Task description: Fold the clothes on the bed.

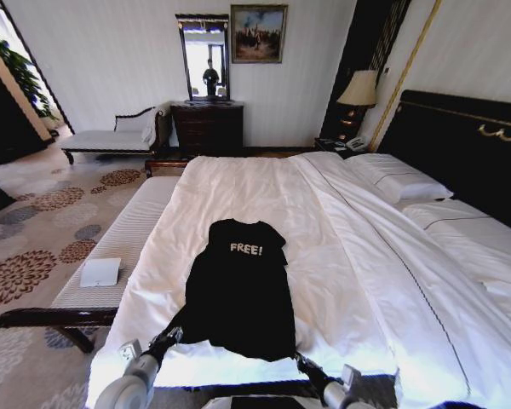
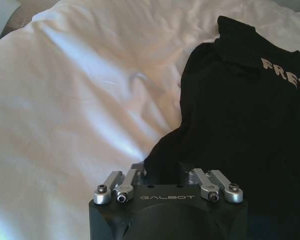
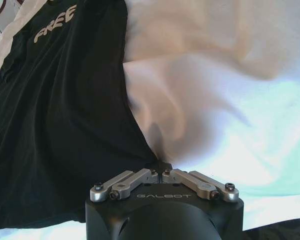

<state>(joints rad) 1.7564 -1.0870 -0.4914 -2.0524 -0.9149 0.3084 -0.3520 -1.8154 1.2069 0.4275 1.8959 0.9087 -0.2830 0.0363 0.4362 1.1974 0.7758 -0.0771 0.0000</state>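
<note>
With the black T-shirt lying at the bed's near edge, my left pincer at 7 o'clock is closing on one hem corner and right pincer at 5 o'clock pinches the other, and I judge either thin grip could slip or snag sheet.

My left gripper sits at the black T-shirt's hem edge, fingertips hidden; white duvet beside it.

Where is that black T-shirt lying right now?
In the head view the black T-shirt lies flat on the white bed, near its foot, with the left pincer and right pincer at its bottom corners.
</note>
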